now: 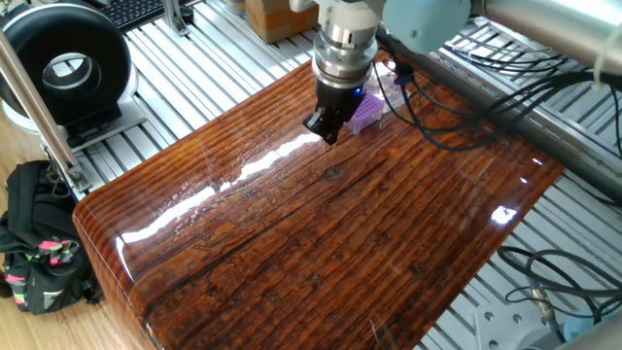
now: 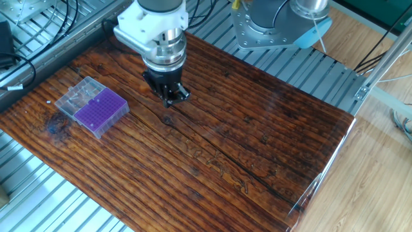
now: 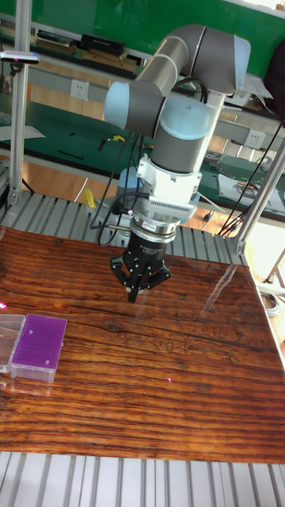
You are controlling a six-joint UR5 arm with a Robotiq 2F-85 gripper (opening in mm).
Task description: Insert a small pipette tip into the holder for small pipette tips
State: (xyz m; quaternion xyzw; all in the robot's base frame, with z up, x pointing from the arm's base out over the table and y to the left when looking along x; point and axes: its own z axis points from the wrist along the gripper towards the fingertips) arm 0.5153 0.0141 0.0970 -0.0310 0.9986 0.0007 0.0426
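Observation:
The holder for small pipette tips (image 2: 100,111) is a purple rack with a clear lid part (image 2: 78,96) attached. It lies flat near one end of the wooden table (image 2: 257,142). It shows again in the tall fixed view as the purple holder (image 3: 37,346), and half hidden behind the arm as the holder (image 1: 369,114). My gripper (image 2: 172,98) hangs low over the wood, clear of the rack and toward the table's middle. Its fingers meet at a point, as the gripper (image 3: 133,295) shows, and the gripper (image 1: 326,126) looks the same. I can make out two small pipette tips as white dots in the rack, but none between the fingers.
Aluminium rails (image 1: 194,68) surround the table. A black round device (image 1: 63,73) and a black bag (image 1: 39,253) sit beyond one edge. Cables (image 1: 505,97) trail along the far side. A metal base with a blue cone (image 2: 302,29) stands past the opposite end.

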